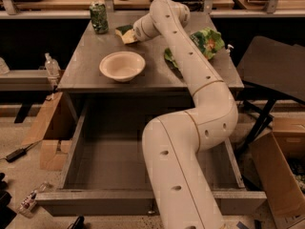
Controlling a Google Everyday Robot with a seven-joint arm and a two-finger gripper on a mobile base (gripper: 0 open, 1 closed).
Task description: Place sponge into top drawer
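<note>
The sponge [124, 33], pale yellow with a dark green face, lies at the back of the grey table [86, 73], right of a green can. My gripper [131, 35] is at the sponge's right side, touching or nearly touching it, and the white wrist hides only its right edge. The arm reaches over the table from the front. The top drawer [95, 202] is pulled wide open below the table's front edge. My arm covers the middle of it, and the part of the inside that shows holds nothing.
A cream bowl [122, 66] sits on the table in front of the sponge. A green can [99, 17] stands at the back left and a green snack bag [208, 40] at the right. Cardboard boxes stand at the left [50, 128] and right [279, 175].
</note>
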